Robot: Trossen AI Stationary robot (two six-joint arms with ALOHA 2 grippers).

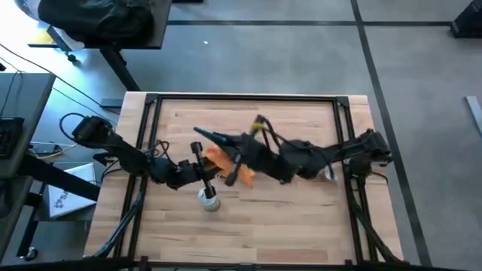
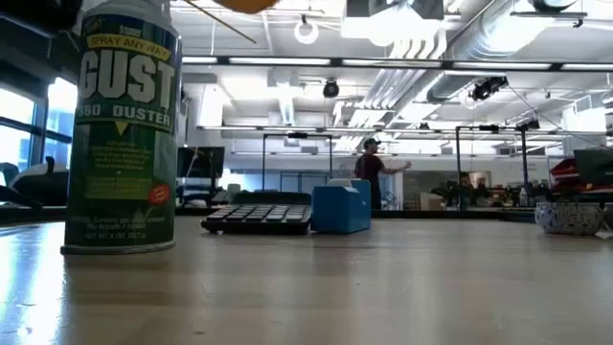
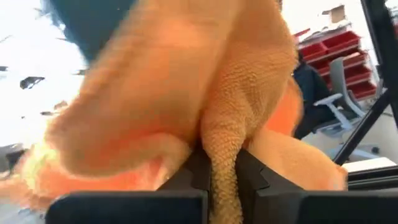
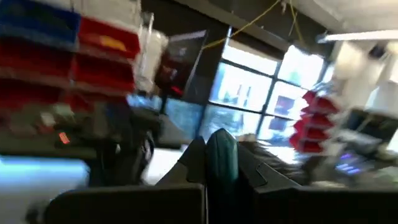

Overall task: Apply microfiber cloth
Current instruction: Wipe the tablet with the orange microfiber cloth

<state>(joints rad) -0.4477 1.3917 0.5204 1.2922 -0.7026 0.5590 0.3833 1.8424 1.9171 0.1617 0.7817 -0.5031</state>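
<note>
Both arms crowd the table's (image 1: 301, 226) middle above a duster can (image 2: 120, 129), calculator (image 2: 259, 218) and blue box (image 2: 340, 208); the near tabletop lies open.

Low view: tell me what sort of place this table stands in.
Probably an open-plan lab or workshop: exposed ceiling ducts and strip lights, a metal frame rig behind the calculator, and a person standing among the benches.
</note>
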